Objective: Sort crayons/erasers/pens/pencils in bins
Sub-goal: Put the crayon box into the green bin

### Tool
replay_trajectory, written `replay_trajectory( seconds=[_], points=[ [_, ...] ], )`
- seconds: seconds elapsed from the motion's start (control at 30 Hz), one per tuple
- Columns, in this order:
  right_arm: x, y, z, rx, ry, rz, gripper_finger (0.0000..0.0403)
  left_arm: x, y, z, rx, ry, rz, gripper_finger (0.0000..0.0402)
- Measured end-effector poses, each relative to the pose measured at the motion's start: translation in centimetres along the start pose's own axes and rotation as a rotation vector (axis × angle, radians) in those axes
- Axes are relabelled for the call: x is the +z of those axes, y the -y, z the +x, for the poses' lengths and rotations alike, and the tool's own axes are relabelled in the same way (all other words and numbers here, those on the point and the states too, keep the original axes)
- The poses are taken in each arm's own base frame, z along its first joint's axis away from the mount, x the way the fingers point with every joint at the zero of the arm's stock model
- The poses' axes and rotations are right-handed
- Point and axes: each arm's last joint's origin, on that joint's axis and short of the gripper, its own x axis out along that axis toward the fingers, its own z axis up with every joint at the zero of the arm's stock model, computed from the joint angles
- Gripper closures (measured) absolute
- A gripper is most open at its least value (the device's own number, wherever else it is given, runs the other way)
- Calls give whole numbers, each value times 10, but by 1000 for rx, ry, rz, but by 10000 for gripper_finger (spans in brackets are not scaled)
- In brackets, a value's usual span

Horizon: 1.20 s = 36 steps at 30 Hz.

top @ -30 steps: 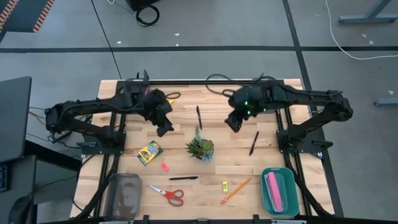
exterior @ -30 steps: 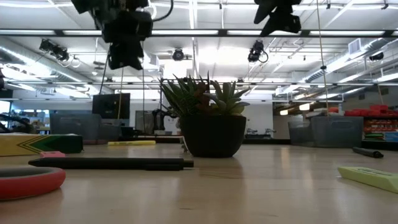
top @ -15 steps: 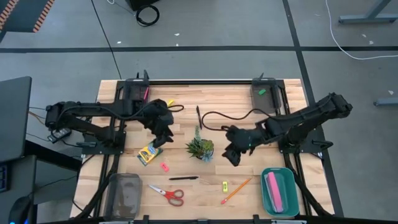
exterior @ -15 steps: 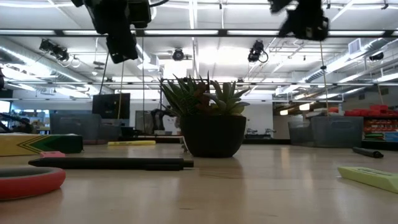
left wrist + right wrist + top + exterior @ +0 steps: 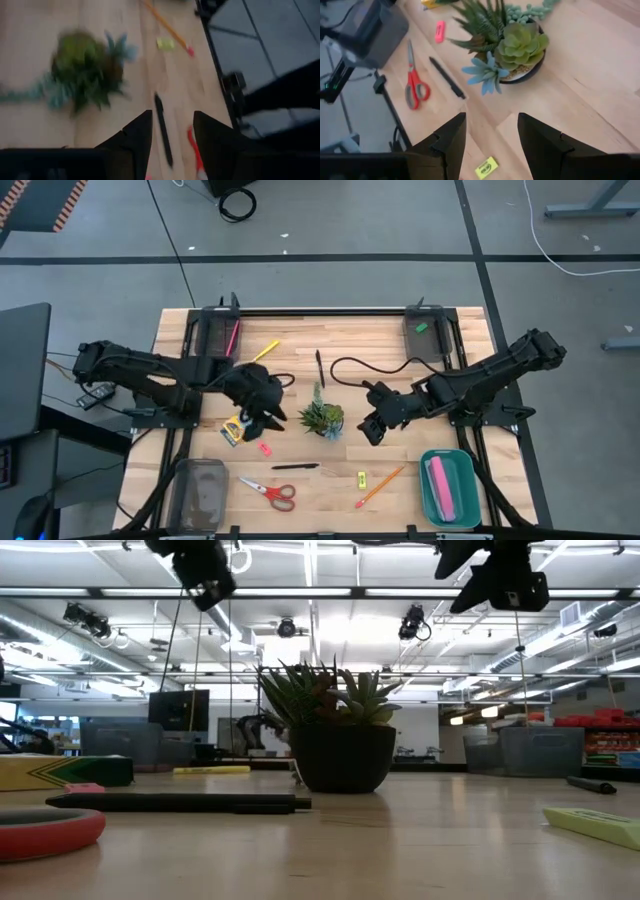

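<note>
My left gripper (image 5: 263,416) hangs open and empty above the table, between the yellow-and-green crayon box (image 5: 236,430) and the potted plant (image 5: 322,418). Its wrist view looks down on a black pen (image 5: 163,131) between its fingers (image 5: 140,142). My right gripper (image 5: 370,428) hangs open and empty just right of the plant (image 5: 512,42). A second black pen (image 5: 320,367) lies farther back. A pink eraser (image 5: 265,448), a yellow eraser (image 5: 361,478), an orange pencil (image 5: 380,485) and a yellow highlighter (image 5: 265,350) lie on the table.
Red-handled scissors (image 5: 270,492) lie near the front edge. A translucent grey bin (image 5: 200,492) stands at the front left, a teal bin (image 5: 448,488) holding something pink at the front right. Dark grey bins stand at the far left (image 5: 215,332) and far right (image 5: 422,335).
My left gripper has gone toward the table's near edge, beside the crayon box and the plant. My right gripper has gone toward the near edge to a place right of the plant. Nothing on the table has moved.
</note>
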Motion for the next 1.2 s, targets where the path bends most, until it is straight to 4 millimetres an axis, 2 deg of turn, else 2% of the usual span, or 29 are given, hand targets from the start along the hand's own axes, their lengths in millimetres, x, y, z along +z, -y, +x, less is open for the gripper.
replay_trajectory(
  seconds=[0.13,0.3,0.4,0.53,0.7,0.83,1.0,1.2],
  points=[
    [5,-5,-14,54,7,-26,218,2,10,9,79,60,-44,263],
    [25,-19,-62,111,163,-109,229,0,14,16,117,60,-170,271],
    [33,-15,-87,29,200,-215,237,-5,17,18,129,38,-240,274],
    [38,-2,-106,-55,189,-297,242,-14,15,20,221,-25,-330,278],
    [37,5,-115,-64,179,-322,243,-48,-1,8,501,-305,-581,271],
    [37,6,-115,-78,169,-343,243,-63,-6,-4,649,-442,-716,247],
    [37,4,-107,-114,175,-361,243,-67,-9,-9,693,-487,-718,211],
    [38,3,-103,-138,190,-320,243,-64,-24,-14,709,-497,-773,186]
  ],
)
